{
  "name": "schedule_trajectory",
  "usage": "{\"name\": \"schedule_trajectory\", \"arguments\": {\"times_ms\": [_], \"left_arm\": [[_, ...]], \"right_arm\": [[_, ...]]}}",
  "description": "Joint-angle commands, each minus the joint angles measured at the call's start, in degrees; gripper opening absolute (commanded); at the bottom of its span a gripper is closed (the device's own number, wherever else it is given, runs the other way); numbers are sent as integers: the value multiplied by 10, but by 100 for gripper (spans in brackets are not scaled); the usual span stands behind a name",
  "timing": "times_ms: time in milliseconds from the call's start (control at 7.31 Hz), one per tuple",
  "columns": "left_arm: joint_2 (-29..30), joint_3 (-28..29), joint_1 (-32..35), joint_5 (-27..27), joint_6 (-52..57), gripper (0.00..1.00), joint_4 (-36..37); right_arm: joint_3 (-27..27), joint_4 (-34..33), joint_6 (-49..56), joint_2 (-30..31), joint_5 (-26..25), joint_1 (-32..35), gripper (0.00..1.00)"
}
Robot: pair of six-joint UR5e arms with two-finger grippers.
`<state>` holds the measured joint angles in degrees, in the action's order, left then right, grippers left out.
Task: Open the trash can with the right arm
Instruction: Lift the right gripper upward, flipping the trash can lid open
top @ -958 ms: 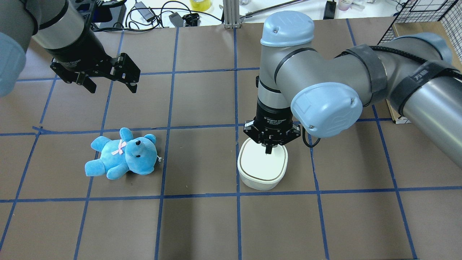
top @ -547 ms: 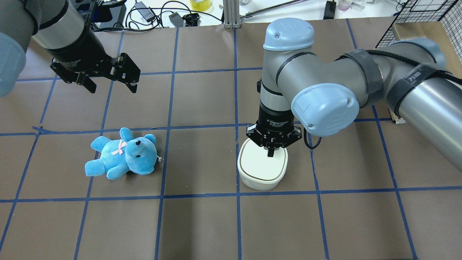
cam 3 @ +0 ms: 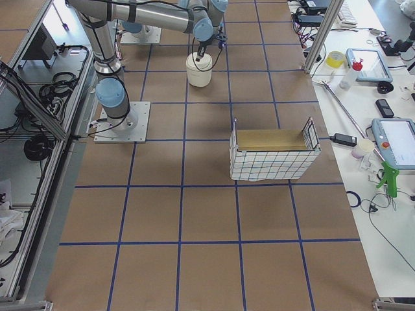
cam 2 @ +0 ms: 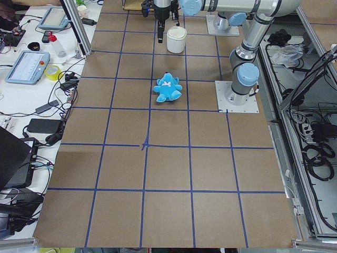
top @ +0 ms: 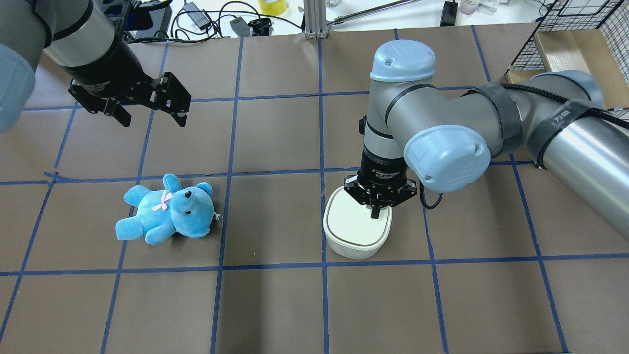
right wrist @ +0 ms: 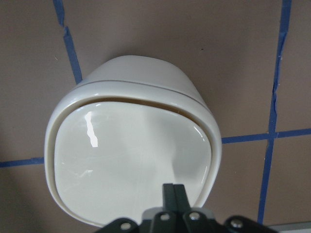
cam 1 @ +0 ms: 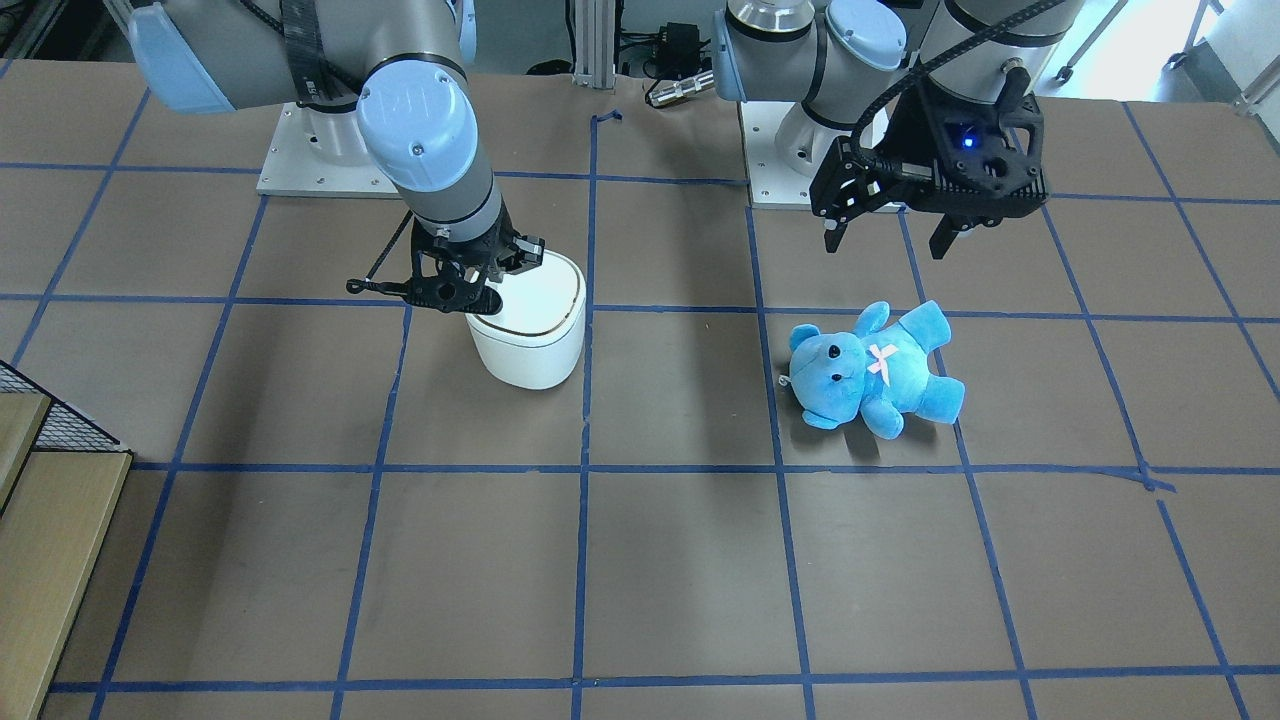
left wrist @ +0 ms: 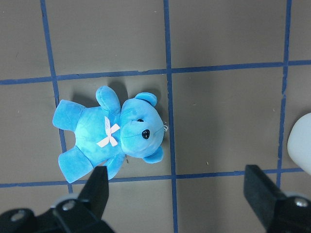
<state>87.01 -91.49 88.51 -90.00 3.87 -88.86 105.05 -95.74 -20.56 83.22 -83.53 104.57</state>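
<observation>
Brown paper counter point(top: 275, 305) with a blue tape grid point(top: 322, 265), nothing fancy. Closest to the robot's side is the trash can point(top: 356, 231), a squat white bin right beside a tape line, and its lid point(right wrist: 131, 155) looks flat and shut. Over the lid's far right corner the right hand point(top: 375, 212) points down at a slight tilt, fingers pinched together with nothing between them. Can't tell if the tip actually touches the plastic. A blue teddy point(top: 167, 211) lies well off to the left, not involved. Further out the left hand point(top: 152, 118) hangs above the counter, fingers spread wide and empty. Past that it's just cables point(top: 206, 19) on the far bench. My read: this is the poke-the-lid step, at or just before contact. Next it needs a steady push down on that off-centre edge so the lid swings, without shoving the light bin sideways
</observation>
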Motion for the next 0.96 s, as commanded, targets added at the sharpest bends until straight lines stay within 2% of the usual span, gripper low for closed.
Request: {"name": "schedule_trajectory", "arguments": {"times_ms": [0, 274, 821], "left_arm": [[0, 0, 0, 0, 0, 100, 0], [0, 0, 0, 0, 0, 100, 0], [0, 0, 0, 0, 0, 100, 0]], "right_arm": [[23, -22, -1, -3, 2, -1, 0], [23, -25, 0, -3, 24, -1, 0], [-19, 2, 0, -1, 12, -2, 0]]}}
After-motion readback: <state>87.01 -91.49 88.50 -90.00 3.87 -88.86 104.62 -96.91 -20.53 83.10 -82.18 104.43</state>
